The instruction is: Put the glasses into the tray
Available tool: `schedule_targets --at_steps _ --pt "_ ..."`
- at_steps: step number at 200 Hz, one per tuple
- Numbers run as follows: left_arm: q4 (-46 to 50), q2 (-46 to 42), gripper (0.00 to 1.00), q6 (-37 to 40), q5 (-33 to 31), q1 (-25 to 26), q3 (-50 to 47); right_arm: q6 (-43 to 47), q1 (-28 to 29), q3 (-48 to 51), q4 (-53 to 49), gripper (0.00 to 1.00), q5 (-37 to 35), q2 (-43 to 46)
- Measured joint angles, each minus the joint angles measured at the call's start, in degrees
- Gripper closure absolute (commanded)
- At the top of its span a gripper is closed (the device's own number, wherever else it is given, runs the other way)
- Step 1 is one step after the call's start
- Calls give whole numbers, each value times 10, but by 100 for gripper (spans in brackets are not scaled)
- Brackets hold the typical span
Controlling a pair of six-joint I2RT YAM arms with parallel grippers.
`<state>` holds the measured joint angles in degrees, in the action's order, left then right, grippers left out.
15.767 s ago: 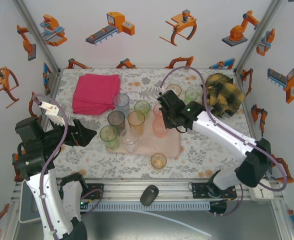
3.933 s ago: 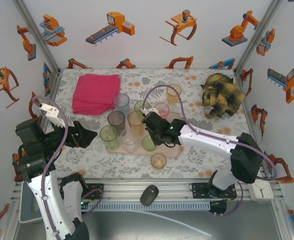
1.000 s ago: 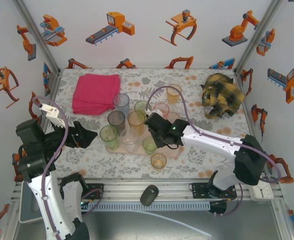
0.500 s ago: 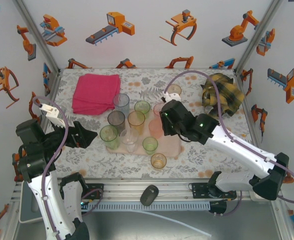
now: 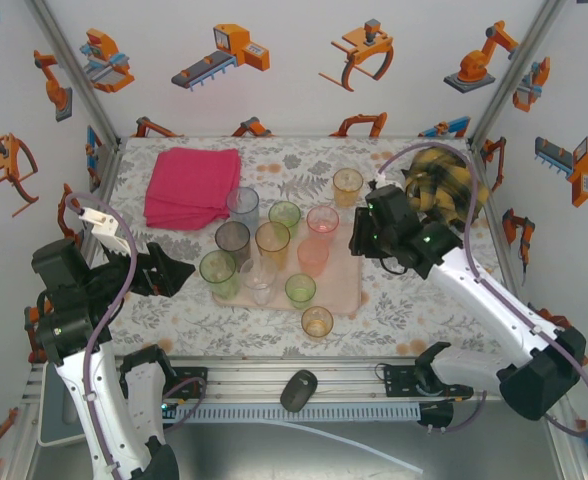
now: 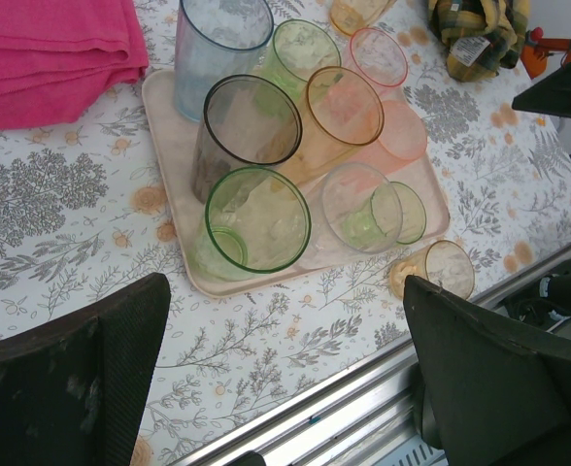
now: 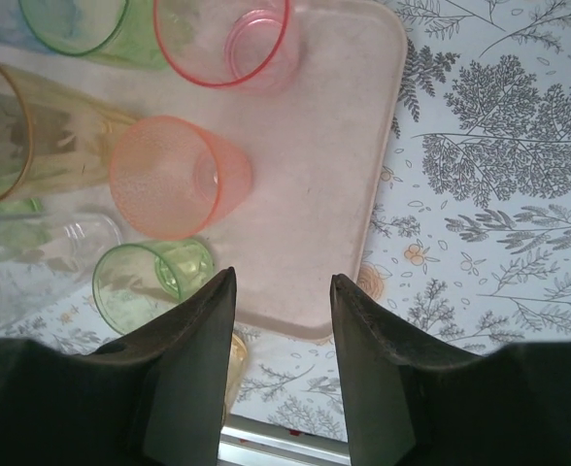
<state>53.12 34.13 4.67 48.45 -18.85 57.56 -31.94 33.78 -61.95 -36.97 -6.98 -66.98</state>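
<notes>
Several glasses stand on the pale pink tray (image 5: 344,288), among them a small green one (image 5: 300,290), an orange-pink one (image 5: 313,257) and a pink one (image 5: 323,220). Two amber glasses stand on the table: one (image 5: 317,322) in front of the tray, one (image 5: 347,183) behind it. My right gripper (image 5: 358,236) hovers open and empty over the tray's right end; its wrist view has its tips (image 7: 283,283) above the tray's near rim (image 7: 305,325), beside the small green glass (image 7: 150,282). My left gripper (image 5: 177,270) waits wide open and empty left of the tray (image 6: 166,155).
A folded magenta cloth (image 5: 192,185) lies at the back left. A yellow plaid cloth (image 5: 444,190) lies at the back right, just behind my right arm. A dark oval object (image 5: 298,390) rests on the front rail. Patterned walls close in the table's sides.
My right gripper opened, left the small green glass standing on the tray's front part, and drew back up and to the right. The left arm stayed still.
</notes>
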Motion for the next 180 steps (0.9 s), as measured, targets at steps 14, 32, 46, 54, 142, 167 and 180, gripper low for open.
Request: schedule_targets --at_steps 14,32,46,54,142,167,180 --pt "0 0 3 0 0 0 0 -4 -31 9 22 57 28 -10" --pt "0 0 3 0 0 0 0 -8 -61 12 44 57 58 -31" --pt "0 0 3 0 0 0 0 -12 -82 13 66 58 84 -54" --pt "0 0 3 0 0 0 0 -14 -91 13 78 57 96 -66" --pt "0 0 3 0 0 0 0 -43 -154 13 187 60 182 -179" --pt "0 0 3 0 0 0 0 -40 -160 -9 184 61 186 -208" --pt "0 0 3 0 0 0 0 -36 -161 -27 183 61 188 -221"
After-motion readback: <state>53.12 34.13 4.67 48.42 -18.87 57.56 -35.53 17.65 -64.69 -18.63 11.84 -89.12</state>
